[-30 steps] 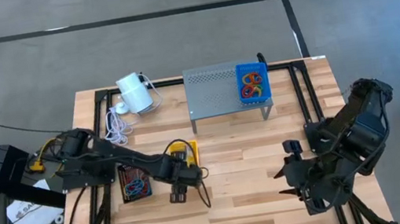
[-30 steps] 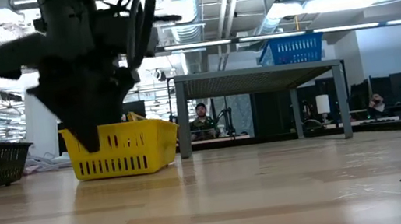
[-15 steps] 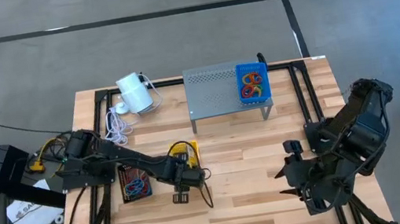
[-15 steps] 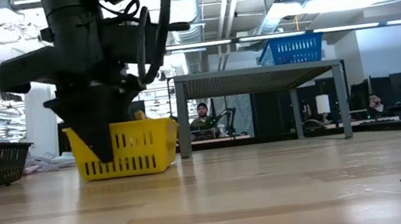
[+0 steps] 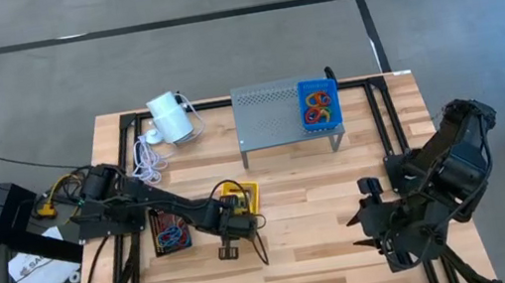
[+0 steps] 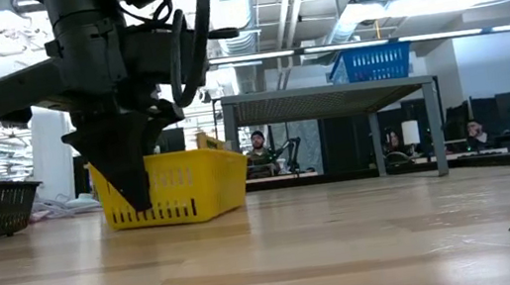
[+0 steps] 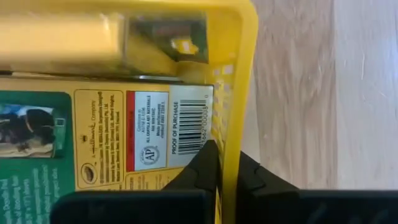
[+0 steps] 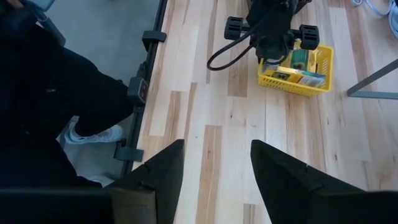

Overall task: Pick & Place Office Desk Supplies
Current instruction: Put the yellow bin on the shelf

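A yellow basket [image 5: 241, 199] stands on the table left of centre and holds yellow-green crayon boxes [image 7: 118, 137]. My left gripper [image 5: 230, 219] reaches down at the basket's near side and is shut on its wall; in the low view it [image 6: 138, 191] stands in front of the basket [image 6: 186, 182]. A dark basket [image 5: 171, 236] with rubber bands sits to the left. A blue basket [image 5: 317, 105] with more rubber bands stands on the grey shelf [image 5: 273, 113]. My right gripper [image 5: 366, 230] waits open, raised over the table's right side. My left gripper pinches the yellow basket's near wall [image 7: 227, 134] at its rim, one finger [image 7: 202, 171] inside the basket and one [image 7: 252, 177] outside. The fingers come from above, pointing steeply down. The basket's bottom rests on the table.
A white cylinder [image 5: 169, 117] with a coiled white cord [image 5: 146, 152] lies at the far left. The shelf stands at the far middle. Bare wood lies between the two arms [image 5: 310, 223]. People sit in the room beyond the table [image 6: 256, 152].
My left gripper has sunk a little and shut on the yellow basket's near wall. The basket has turned about on the table and shifted slightly toward the right edge.
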You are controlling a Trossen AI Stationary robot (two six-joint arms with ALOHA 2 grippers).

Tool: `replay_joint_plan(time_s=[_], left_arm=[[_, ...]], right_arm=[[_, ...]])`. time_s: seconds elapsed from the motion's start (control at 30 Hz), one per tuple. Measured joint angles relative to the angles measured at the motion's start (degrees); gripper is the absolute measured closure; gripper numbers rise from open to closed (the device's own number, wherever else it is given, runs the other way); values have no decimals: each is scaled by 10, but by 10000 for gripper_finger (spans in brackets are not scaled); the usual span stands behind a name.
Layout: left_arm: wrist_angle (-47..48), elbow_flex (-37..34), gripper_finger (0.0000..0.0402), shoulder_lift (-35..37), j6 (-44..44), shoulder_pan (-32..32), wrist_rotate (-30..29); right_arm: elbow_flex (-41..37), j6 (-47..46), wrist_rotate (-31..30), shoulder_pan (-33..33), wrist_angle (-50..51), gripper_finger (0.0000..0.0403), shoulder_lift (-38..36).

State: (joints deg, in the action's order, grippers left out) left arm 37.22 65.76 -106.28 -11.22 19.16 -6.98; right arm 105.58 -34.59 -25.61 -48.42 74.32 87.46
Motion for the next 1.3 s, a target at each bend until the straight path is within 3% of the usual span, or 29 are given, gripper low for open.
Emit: replay_joint_plan(time_s=[0.5,1.0,1.3], left_arm=[[28,-3,401,82,-37,0,0],[95,-1,401,152,-71,21,-66],[239,69,401,154,-72,35,-108]], right_arm=[[0,2,0,0,2,235,0],[0,11,0,0,3,274,0],[0,18,0,8,3,280,0]])
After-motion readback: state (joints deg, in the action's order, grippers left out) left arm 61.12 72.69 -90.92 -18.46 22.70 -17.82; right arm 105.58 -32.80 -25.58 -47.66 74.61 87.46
